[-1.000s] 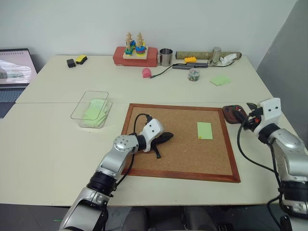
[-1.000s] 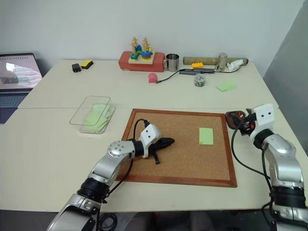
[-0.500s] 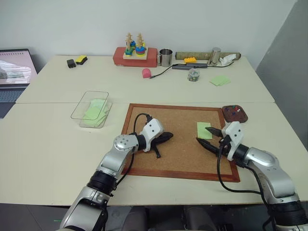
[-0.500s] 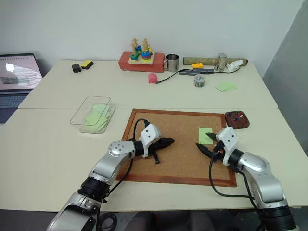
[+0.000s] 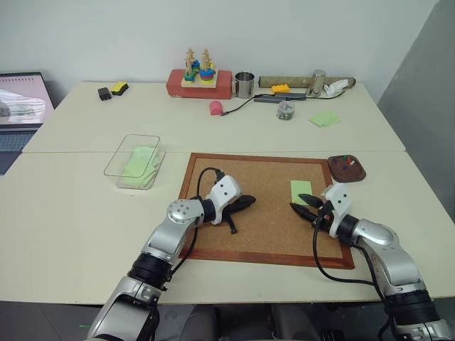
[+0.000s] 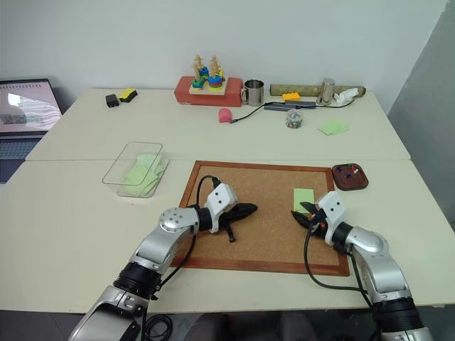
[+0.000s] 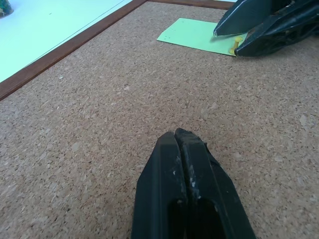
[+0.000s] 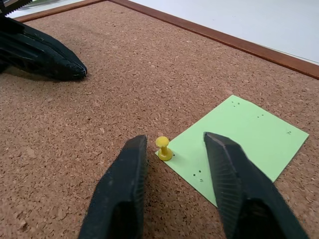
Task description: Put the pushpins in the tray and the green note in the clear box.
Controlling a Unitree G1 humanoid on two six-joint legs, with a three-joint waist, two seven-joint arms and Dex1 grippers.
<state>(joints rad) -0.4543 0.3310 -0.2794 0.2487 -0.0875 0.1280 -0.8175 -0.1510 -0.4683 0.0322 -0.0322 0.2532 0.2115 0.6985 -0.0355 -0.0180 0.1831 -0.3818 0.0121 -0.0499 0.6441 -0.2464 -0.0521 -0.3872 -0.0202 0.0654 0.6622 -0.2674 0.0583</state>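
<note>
The green note (image 5: 301, 190) lies on the cork board (image 5: 270, 234), pinned at its near left corner by a small yellow pushpin (image 8: 163, 148). My right gripper (image 8: 174, 142) stands open low over the board, one finger on each side of that pin and neither touching it. My left gripper (image 5: 245, 202) rests shut and empty on the board, left of the note. The dark red-brown tray (image 5: 359, 175) sits just off the board's far right corner and holds a few tiny coloured pins (image 5: 346, 160). The clear box (image 5: 112, 168) is left of the board, with green paper in it.
A laptop (image 5: 21, 106) sits at the far left edge. Along the back are a red block with a stacking toy (image 5: 199, 79), a metal cup (image 5: 245, 84), a pink object (image 5: 216, 107), a small jar (image 5: 286, 110) and loose green notes (image 5: 325, 118).
My right arm has come down and left from above the tray to the note's pinned corner. Its fingers have narrowed around the pin. The left arm has not moved.
</note>
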